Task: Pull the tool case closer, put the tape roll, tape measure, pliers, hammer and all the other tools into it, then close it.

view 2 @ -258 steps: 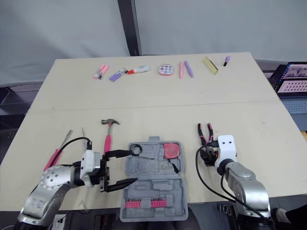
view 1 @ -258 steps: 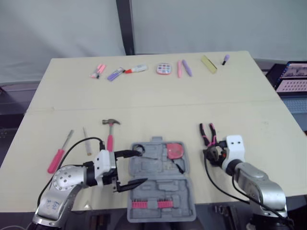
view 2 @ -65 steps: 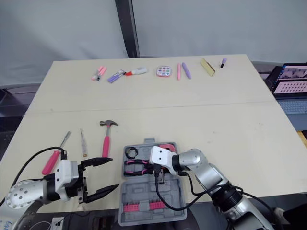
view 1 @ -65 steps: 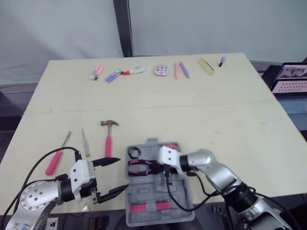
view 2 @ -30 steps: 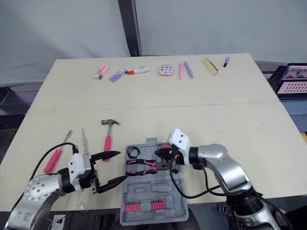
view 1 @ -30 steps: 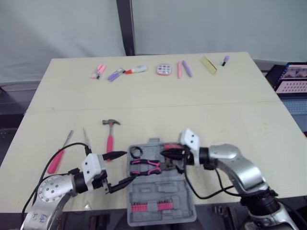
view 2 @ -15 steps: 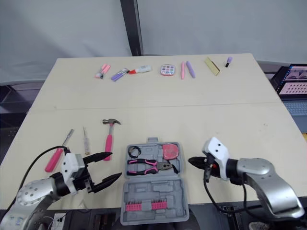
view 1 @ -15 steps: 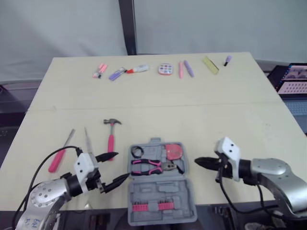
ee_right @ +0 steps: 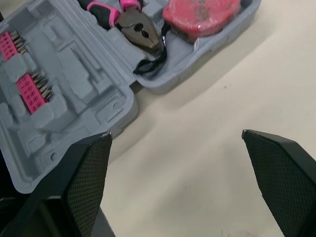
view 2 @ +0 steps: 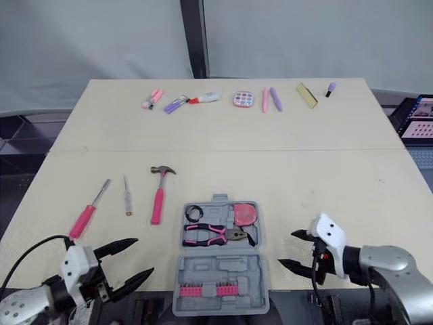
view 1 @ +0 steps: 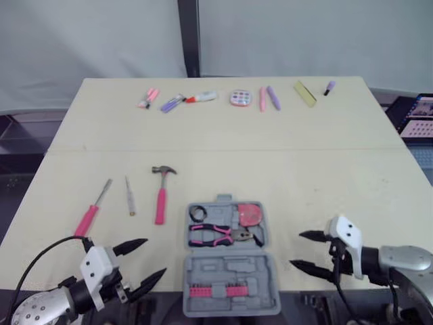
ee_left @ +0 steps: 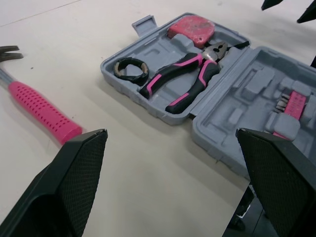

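Left eye view: tool case (view 1: pixel 230 267) open at the counter's (view 1: pixel 304 176) near edge. Tape roll (view 1: pixel 197 214), pliers (view 1: pixel 215 234) and tape measure (view 1: pixel 250 214) lie in its far half. Hammer (view 1: pixel 161 195) on counter, left of case. Left pincer (view 1: pixel 154 257) and right pincer (view 1: pixel 296 249) flank the case, both spread apart, empty.

Table (view 1: pixel 223 128): pale beige top, thin seam (view 1: pixel 304 149) across it.
Backdrop: plain grey-white wall (view 1: pixel 88 40), dark upright post (view 1: pixel 191 37).
Right edge: perhaps a lit screen (view 1: pixel 421 108).
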